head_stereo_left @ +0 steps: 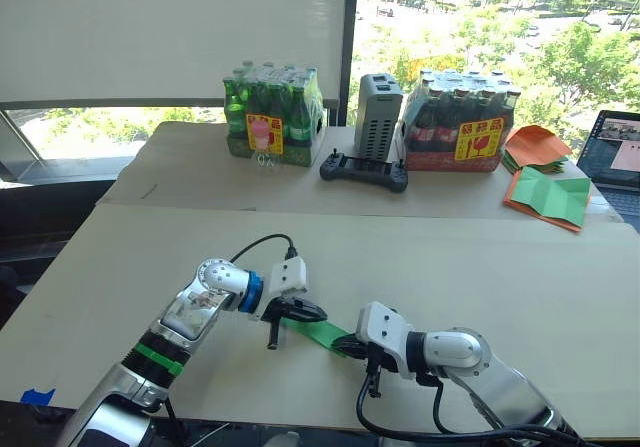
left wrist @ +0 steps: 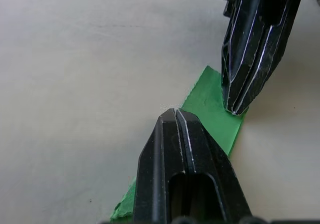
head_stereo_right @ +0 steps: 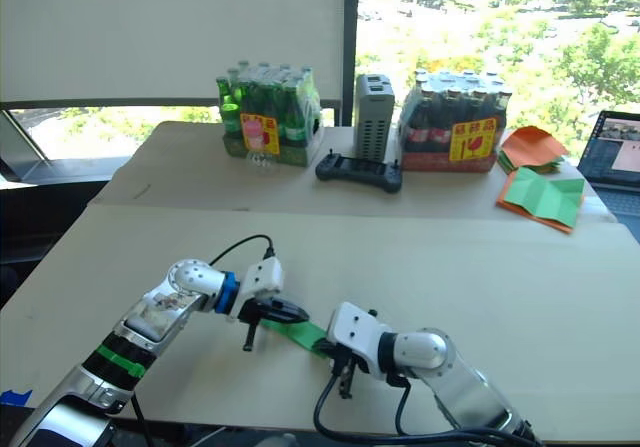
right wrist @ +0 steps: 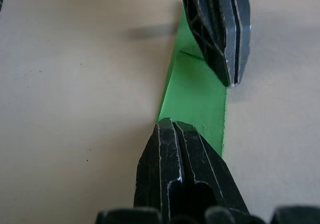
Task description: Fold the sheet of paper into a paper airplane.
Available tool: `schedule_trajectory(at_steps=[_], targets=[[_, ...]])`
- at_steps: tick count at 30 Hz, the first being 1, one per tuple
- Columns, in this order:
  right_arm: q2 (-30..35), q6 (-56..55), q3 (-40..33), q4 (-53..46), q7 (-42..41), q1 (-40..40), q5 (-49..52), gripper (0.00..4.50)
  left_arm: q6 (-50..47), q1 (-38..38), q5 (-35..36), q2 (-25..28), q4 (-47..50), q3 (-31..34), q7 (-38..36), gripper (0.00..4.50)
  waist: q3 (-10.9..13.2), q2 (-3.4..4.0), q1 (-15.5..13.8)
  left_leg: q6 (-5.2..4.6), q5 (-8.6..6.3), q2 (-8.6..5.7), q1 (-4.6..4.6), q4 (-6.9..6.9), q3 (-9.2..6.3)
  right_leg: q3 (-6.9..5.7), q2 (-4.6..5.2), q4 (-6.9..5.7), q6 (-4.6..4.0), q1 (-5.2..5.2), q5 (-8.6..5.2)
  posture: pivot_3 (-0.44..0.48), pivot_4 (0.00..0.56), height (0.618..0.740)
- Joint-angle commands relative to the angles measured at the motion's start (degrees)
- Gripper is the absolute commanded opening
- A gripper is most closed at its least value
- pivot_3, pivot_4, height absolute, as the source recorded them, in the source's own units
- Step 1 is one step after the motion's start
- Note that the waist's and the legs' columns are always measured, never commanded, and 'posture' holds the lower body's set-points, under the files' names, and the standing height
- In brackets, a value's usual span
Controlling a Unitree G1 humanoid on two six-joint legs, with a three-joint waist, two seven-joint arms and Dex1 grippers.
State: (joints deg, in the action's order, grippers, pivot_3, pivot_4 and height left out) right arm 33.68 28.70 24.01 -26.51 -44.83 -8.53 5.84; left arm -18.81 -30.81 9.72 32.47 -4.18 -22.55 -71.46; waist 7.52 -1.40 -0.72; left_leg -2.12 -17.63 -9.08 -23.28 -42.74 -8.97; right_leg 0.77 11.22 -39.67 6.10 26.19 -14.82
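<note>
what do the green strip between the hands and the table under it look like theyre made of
The green strip: thin matte paper, judging by its sharp creases and slightly ragged edge. The table: looks like pale, unglossy board, perhaps cardboard or fibreboard; a seam shows between two sheets, but the material stays uncertain.

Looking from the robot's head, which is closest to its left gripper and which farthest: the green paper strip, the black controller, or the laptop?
1. Green paper strip, right at the left gripper, on the near table.
2. Black controller, on the far table, middle.
3. Laptop, far right edge.
</note>
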Motion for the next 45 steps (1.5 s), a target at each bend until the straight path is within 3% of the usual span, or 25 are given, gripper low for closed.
schedule_trajectory(at_steps=[1,12,45], targets=[[0.69,3.16,1.03,1.33,0.05,1.24,-0.83,0.01,2.38,-1.04,-1.77,-0.76,-0.94,-0.47,0.21,0.0,0.0,0.0,-0.02,0.0,0.0,-0.01,0.0,0.0,0.0,0.0,0.0,0.0,0.0,0.0,0.0,0.0,0.15,0.675],[0.33,4.26,0.73,0.58,0.11,0.53,-0.53,0.01,6.93,0.51,-7.48,1.0,-4.7,-2.78,-0.1,0.0,-0.02,-0.02,-0.01,0.0,0.0,0.0,0.06,-0.01,0.0,0.0,0.01,0.0,0.0,-0.05,0.0,0.0,0.15,0.675],[0.14,4.13,1.2,0.81,-0.67,-0.43,-0.46,0.01,8.16,4.04,-6.79,8.28,-8.85,4.89,1.55,0.0,-0.16,-0.01,0.97,0.0,0.0,0.05,0.2,0.04,0.01,0.04,-0.07,-0.13,0.0,-0.05,0.0,0.0,0.15,0.675]])
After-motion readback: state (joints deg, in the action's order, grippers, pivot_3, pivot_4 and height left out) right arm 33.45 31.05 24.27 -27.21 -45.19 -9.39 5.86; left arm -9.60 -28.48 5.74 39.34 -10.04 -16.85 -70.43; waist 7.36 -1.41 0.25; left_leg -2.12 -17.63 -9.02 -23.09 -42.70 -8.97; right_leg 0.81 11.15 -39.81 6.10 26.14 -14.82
